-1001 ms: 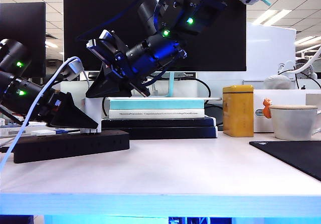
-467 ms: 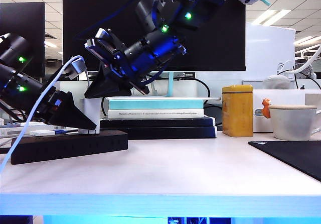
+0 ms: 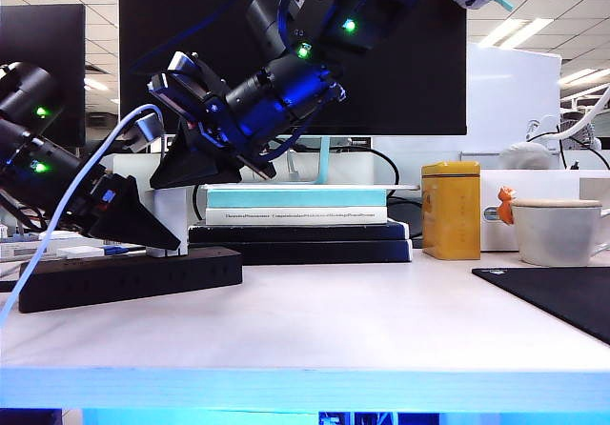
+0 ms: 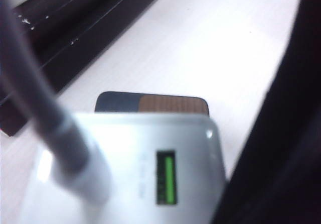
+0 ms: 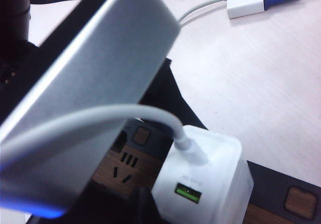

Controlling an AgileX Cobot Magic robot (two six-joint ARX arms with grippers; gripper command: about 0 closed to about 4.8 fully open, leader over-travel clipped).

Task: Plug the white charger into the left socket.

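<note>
The left gripper (image 3: 157, 239) is clamping the white charger (image 5: 205, 181) and holding it at the black power strip (image 3: 129, 277), over a socket (image 5: 125, 163) near the strip's right end as the exterior view shows it. The right gripper (image 3: 176, 172), jaws together and holding nothing, is hovering just above. A white cable (image 5: 100, 121) is arching from the charger.

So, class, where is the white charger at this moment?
In the exterior view the white charger is at the table's left, held in the left gripper just above the black power strip. The right gripper hovers above it.
</note>
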